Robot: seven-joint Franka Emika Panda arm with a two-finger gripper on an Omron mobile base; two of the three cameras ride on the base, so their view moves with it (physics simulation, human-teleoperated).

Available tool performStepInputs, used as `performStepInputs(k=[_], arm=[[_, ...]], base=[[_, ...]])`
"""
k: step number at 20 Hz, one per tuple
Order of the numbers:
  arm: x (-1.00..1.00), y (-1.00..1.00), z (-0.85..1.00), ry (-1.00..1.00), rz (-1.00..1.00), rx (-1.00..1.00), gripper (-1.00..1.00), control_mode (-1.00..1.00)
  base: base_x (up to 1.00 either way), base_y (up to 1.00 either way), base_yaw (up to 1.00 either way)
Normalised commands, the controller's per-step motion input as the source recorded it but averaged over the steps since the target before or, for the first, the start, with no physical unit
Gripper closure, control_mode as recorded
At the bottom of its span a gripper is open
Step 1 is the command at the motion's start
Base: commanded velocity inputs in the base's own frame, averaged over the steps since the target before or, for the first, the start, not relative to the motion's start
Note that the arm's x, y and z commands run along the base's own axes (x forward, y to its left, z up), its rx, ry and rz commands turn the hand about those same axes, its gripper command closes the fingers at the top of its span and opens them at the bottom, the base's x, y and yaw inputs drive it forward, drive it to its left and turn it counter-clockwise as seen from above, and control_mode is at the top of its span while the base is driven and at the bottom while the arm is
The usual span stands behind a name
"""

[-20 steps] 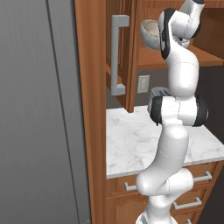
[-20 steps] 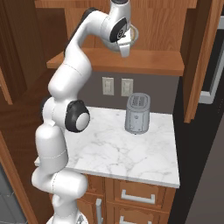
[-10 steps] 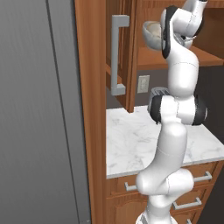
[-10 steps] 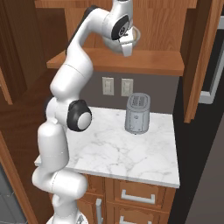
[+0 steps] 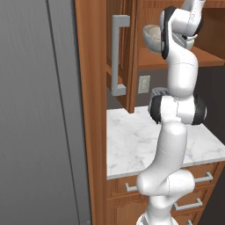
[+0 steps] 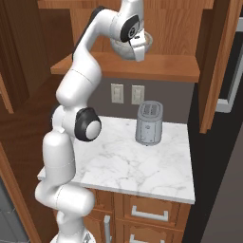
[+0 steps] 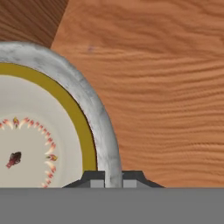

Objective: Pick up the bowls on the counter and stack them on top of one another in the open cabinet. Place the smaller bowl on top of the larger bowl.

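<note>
Mottled grey-white round bowl [image 7: 39,131] was pinched at its rim by the gripper [image 7: 113,181] above the wooden cabinet shelf [image 6: 161,71]; it should be lowered flat, well inside the shelf's edge.

You see a cream bowl [image 7: 39,131] with a tan rim and small red marks in a ring, inside a larger mottled grey-white bowl. The table [image 6: 137,166] is white marble with grey veins; the cabinet [image 6: 128,69] reddish-brown wood, the toaster [image 6: 149,122] grey.

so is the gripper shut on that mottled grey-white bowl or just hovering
Shut on it: in the hand view the gripper pinches the mottled grey-white bowl's wall, above the wooden cabinet shelf.
</note>
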Motion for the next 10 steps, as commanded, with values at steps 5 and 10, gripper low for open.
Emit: performStepInputs(k=[5, 10], arm=[[0.0, 0.0, -0.02, 0.0, 0.0, -0.01, 1.0, -1.0], [0.0, 0.0, 0.0, 0.0, 0.0, 0.0, -1.0, -1.0]], base=[[0.0, 0.0, 0.0], [0.0, 0.0, 0.0]])
